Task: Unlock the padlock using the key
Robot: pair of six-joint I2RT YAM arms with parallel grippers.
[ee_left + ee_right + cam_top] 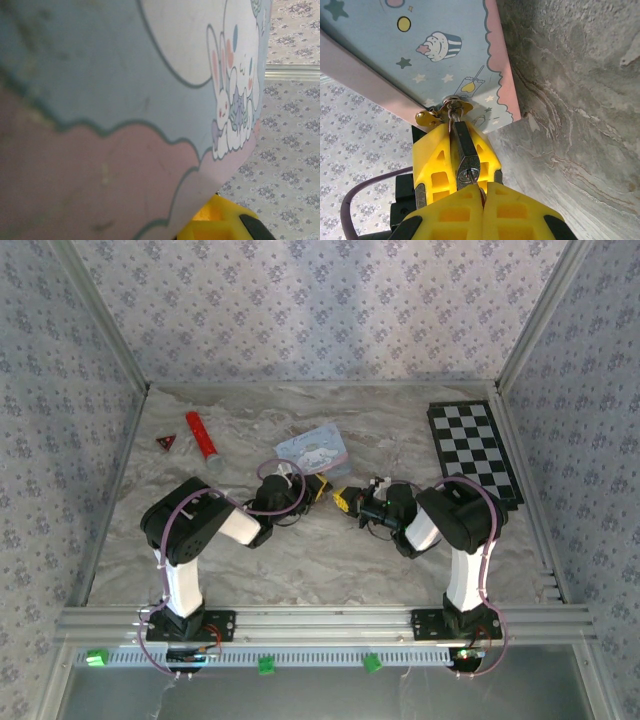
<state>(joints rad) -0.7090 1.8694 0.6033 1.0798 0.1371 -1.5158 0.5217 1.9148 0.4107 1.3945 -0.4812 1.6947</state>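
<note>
the padlock (464,150) sits on the hasp (452,106) of the tin (420,60), clamped between the yellow fingers (432,165) of the left hand (321,488); the right hand (481,192) is closed, apparently pinching the key (477,183) at its keyhole, above the desk (570,125).

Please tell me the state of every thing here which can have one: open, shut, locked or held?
padlock, shackle closed through the hasp, gripped at both sides
tin, lid shut, fastened by the padlock
left hand, shut on the padlock
right hand, shut, tips at the padlock's keyhole end
</note>
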